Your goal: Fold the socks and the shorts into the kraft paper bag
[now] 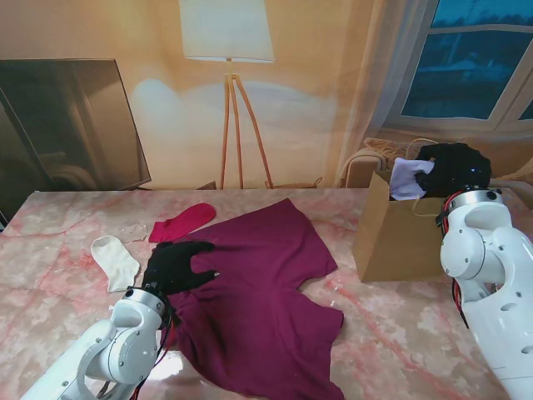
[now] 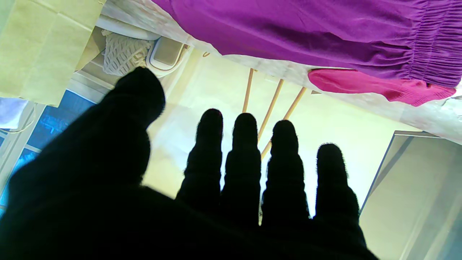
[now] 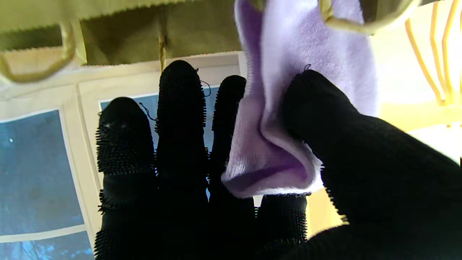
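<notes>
Maroon shorts [image 1: 262, 296] lie spread across the middle of the table, also seen as purple cloth [image 2: 325, 32] in the left wrist view. My left hand [image 1: 176, 265] hovers open above their left edge, fingers apart [image 2: 245, 162]. A red sock [image 1: 183, 222] and a white sock [image 1: 115, 261] lie to the left of the shorts. The kraft paper bag [image 1: 396, 237] stands upright at the right. My right hand [image 1: 454, 169] hovers over its mouth, thumb and fingers pinching a pale lavender sock [image 1: 410, 177], shown close up as lavender sock [image 3: 288, 108].
A floor lamp [image 1: 229, 92] stands beyond the table's far edge, a dark screen [image 1: 67, 125] at the far left. A window [image 1: 475, 58] is behind the bag. A wicker item [image 1: 375, 154] sits behind the bag.
</notes>
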Controlling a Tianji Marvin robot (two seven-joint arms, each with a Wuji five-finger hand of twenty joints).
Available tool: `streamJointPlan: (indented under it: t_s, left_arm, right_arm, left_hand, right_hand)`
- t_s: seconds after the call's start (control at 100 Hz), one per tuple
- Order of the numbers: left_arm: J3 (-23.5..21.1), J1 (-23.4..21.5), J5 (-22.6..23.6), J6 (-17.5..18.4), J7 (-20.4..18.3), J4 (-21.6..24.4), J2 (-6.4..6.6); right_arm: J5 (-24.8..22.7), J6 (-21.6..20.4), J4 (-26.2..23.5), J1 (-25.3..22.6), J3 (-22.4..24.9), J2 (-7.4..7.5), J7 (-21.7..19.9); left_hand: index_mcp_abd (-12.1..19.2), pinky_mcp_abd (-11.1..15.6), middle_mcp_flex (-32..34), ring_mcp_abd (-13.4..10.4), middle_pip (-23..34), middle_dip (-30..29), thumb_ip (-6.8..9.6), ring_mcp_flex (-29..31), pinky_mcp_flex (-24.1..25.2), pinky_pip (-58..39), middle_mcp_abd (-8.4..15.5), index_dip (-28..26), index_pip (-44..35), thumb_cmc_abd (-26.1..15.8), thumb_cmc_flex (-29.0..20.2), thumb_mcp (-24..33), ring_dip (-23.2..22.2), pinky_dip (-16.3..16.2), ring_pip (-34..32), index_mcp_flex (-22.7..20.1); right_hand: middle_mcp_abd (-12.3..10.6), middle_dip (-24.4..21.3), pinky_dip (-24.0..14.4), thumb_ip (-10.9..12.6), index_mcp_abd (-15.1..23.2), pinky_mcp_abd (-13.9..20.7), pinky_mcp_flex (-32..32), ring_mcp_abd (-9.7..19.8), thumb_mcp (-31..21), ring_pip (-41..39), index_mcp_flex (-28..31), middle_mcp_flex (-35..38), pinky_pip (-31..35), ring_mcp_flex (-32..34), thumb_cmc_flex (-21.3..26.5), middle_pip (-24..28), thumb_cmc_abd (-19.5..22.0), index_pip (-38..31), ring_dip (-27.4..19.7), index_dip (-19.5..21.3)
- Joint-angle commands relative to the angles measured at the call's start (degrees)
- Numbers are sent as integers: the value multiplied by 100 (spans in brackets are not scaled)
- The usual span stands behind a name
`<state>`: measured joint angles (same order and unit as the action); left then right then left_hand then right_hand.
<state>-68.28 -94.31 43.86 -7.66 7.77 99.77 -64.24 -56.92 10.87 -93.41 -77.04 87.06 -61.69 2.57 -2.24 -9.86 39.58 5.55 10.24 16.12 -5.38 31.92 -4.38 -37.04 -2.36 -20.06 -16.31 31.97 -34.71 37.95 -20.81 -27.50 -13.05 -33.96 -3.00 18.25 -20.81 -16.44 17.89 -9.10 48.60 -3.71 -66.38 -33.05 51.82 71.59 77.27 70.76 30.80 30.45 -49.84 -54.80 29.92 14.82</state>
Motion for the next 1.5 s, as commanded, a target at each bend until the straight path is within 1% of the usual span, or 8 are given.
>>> streamJointPlan:
  t_s: [0.0, 0.12, 0.21, 0.26, 0.58, 0.83, 1.15, 1.49]
  left_arm:
    - [24, -3, -17, 12, 48, -36, 7]
    - [48, 10, 5, 33, 86, -60, 4]
    - [61, 23, -14, 49, 150, -98, -8]
    - [62, 25, -11, 40, 151, -100, -8]
    - [92, 61, -8, 47, 174, -145, -11]
    - [62, 39, 17, 36, 161, -123, -5]
    - [2, -9, 24, 30, 103, -47, 5]
    - [-74, -111, 99, 75, 95, 41, 17]
  right_arm:
    - [37, -3, 20, -16, -39, -32, -8]
    - [-58, 76, 26, -13, -62, -17, -80]
    - [-78, 97, -24, -45, -41, -3, -208]
    - [-110, 106, -62, -72, -22, 6, -272]
    - [-179, 75, -174, -202, 65, 20, -361]
    - [-11, -168, -349, -354, 141, -32, -30]
    - [126, -710, -1261, -1010, 254, -111, 329]
    - [261, -1440, -1820, -1872, -17, -144, 553]
  left_hand:
    - [44, 96, -181, -150, -66, -42, 244, -104, 53, 13, -87, 44, -29, -45, 102, -14, 33, 12, 91, -14]
    - [38, 64, -158, -144, -54, -37, 227, -87, 41, -11, -108, 36, -47, -65, 157, -6, 32, 3, 79, -20]
    - [42, 96, -140, -136, -45, -31, 224, -66, 32, -41, -116, 31, -59, -69, 177, -13, 25, -6, 61, -28]
    - [25, 99, -141, -133, -45, -30, 224, -66, 28, -51, -110, 32, -60, -71, 181, -18, 23, -7, 57, -31]
    - [36, 75, -149, -138, -49, -29, 231, -82, 59, -53, -111, 37, -57, -84, 179, -37, 28, 13, 59, -30]
    - [36, 88, -157, -137, -54, -32, 233, -97, 82, -15, -109, 43, -52, -102, 189, -44, 33, 41, 69, -27]
    - [10, 132, -203, -132, -75, -39, 257, -148, 165, 189, -127, 67, -1, -254, 235, -132, 37, 179, 84, 8]
    - [7, 120, -217, -120, -81, -44, 274, -157, 146, 238, -132, 86, 34, -284, 234, -203, 41, 283, 91, 6]
  right_hand:
    - [65, -78, -54, -340, -146, -12, -187, -142, 136, 143, -233, -224, -82, -183, -184, 106, -27, 1, -4, -42]
    - [34, -199, -183, -247, -351, 9, -580, -102, 103, 580, -419, -806, -447, -624, -433, 133, 35, 787, -25, 279]
    - [-8, -198, -359, 490, -555, -35, -1095, -63, 6, 962, -544, -1242, -898, -1148, -678, -10, 193, 1644, -84, 795]
    - [-31, -191, -548, 682, -590, -54, -1274, -23, 40, 1066, -607, -1379, -1090, -1329, -727, -50, 222, 1932, -92, 1179]
    - [-114, -297, -585, 649, -687, -82, -2100, 57, 456, 1534, -1201, -2142, -1766, -2185, -1179, -422, 320, 2308, -270, 1110]
    - [-45, -367, -663, 759, -863, 21, -2364, 117, 1121, 1787, -1517, -2488, -2235, -2493, -1575, -661, 1042, 2566, -456, 978]
    - [-19, -513, -440, 959, -871, 281, -2405, 241, 1384, 2013, -1501, -2357, -2595, -2585, -1820, -971, 1742, 2650, -757, 928]
    - [29, -688, 44, 1024, -918, 701, -2438, 345, 1666, 2187, -1667, -2480, -3063, -2812, -1892, -1388, 1979, 2790, -1049, 872]
